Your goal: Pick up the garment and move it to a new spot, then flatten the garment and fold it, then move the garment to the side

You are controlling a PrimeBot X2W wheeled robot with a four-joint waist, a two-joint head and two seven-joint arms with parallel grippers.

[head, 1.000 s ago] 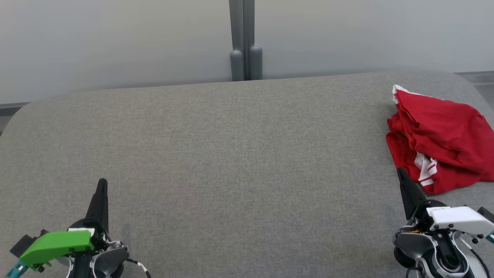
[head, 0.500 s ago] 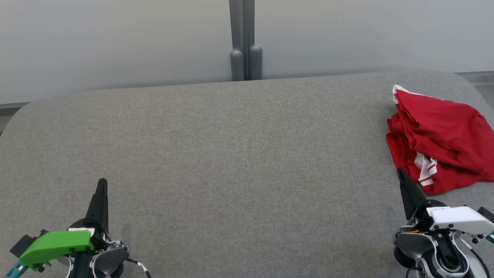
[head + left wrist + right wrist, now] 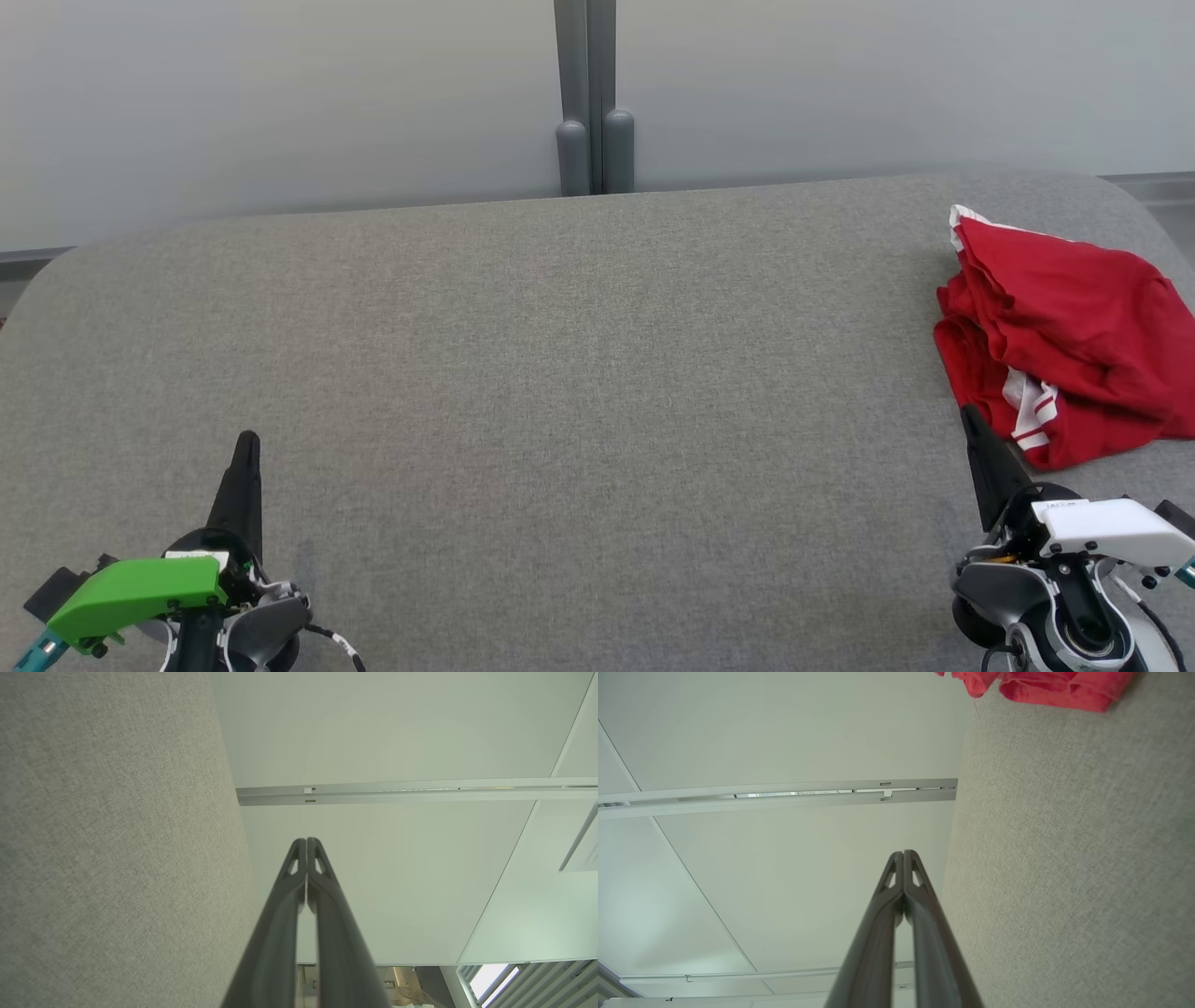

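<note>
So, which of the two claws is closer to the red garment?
The right claw, white-covered, right beside the garment; the green-covered left claw is far off.

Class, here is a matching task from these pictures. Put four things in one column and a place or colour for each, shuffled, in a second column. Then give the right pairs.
Column one
1. garment
2. left gripper
3. right gripper
4. post

Column two
a. lower left of the head view
b. red with white stripes, at the right end of the table
c. grey, upright behind the table
d. lower right of the head view

Pairs: 1-b, 2-a, 3-d, 4-c
</note>
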